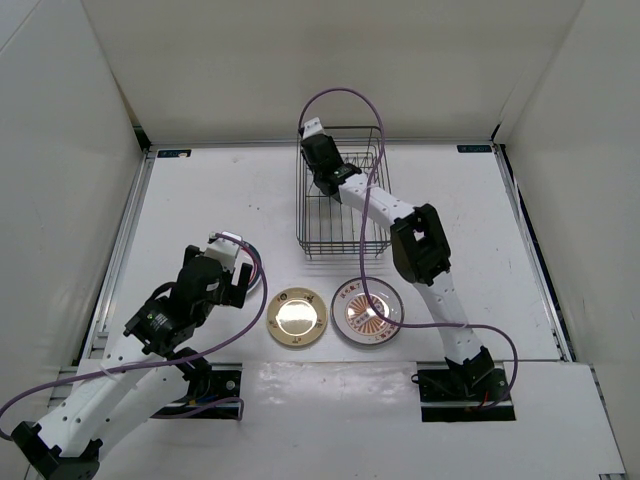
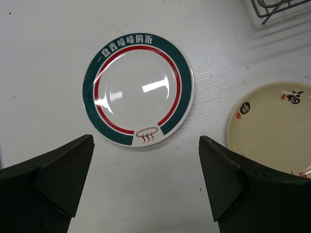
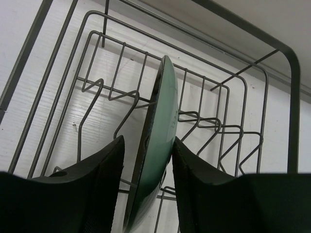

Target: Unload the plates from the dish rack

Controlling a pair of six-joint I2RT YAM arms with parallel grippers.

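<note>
The dish rack [image 1: 303,205] stands at the back centre. A dark teal-green plate [image 3: 163,116] stands on edge between its prongs. My right gripper [image 3: 148,141] reaches down into the rack [image 3: 291,97] with its jaws on either side of this plate. The right finger touches it and the left finger stands a little off. My left gripper [image 2: 146,184] is open and empty, well above the table. It is near the white plate with the dark green rim [image 2: 138,90], which lies flat. The orange sunburst plate [image 1: 368,312] lies flat in front of the rack.
A cream plate [image 1: 296,315] lies between the white and sunburst plates; it also shows in the left wrist view [image 2: 272,126]. A corner of the rack [image 2: 272,9] shows at the top right of that view. White walls enclose the table.
</note>
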